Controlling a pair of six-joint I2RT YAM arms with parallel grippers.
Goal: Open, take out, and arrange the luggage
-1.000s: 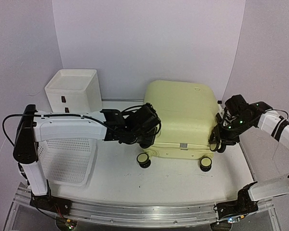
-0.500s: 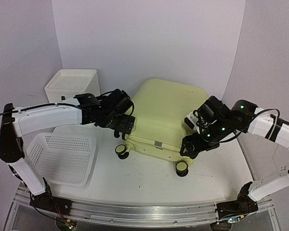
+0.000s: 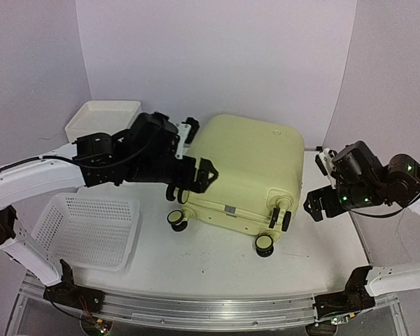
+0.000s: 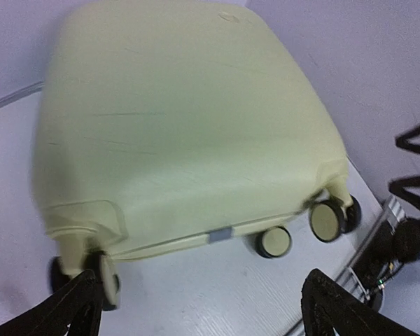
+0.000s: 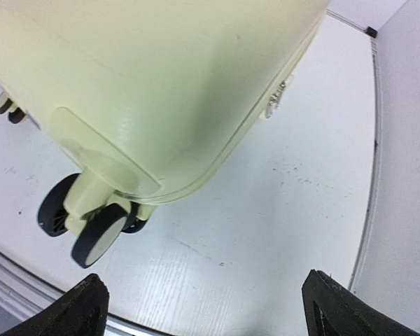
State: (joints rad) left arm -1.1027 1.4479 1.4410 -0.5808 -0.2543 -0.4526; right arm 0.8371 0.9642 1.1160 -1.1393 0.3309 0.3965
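The luggage [image 3: 248, 168] is a pale yellow hard-shell suitcase lying flat and closed in the middle of the table, its black-and-yellow wheels [image 3: 264, 243] facing the near edge. My left gripper [image 3: 191, 183] hovers at its left front corner, open and empty. In the left wrist view the suitcase [image 4: 182, 126] fills the frame above my open left gripper [image 4: 203, 315]. My right gripper [image 3: 320, 205] is open and empty, apart from the suitcase's right side. The right wrist view shows the suitcase's corner [image 5: 147, 77] and a wheel [image 5: 91, 231] above my open right gripper [image 5: 213, 315].
A white plastic drawer box [image 3: 101, 119] stands at the back left. A white perforated basket [image 3: 91, 227] lies at the front left, under my left arm. The metal rail [image 3: 196, 308] runs along the table's near edge. Walls close in behind and on the right.
The suitcase slid left and turned a second ago, then stayed put. My right gripper has pulled away to the right. My left gripper has risen above the suitcase's left front corner.
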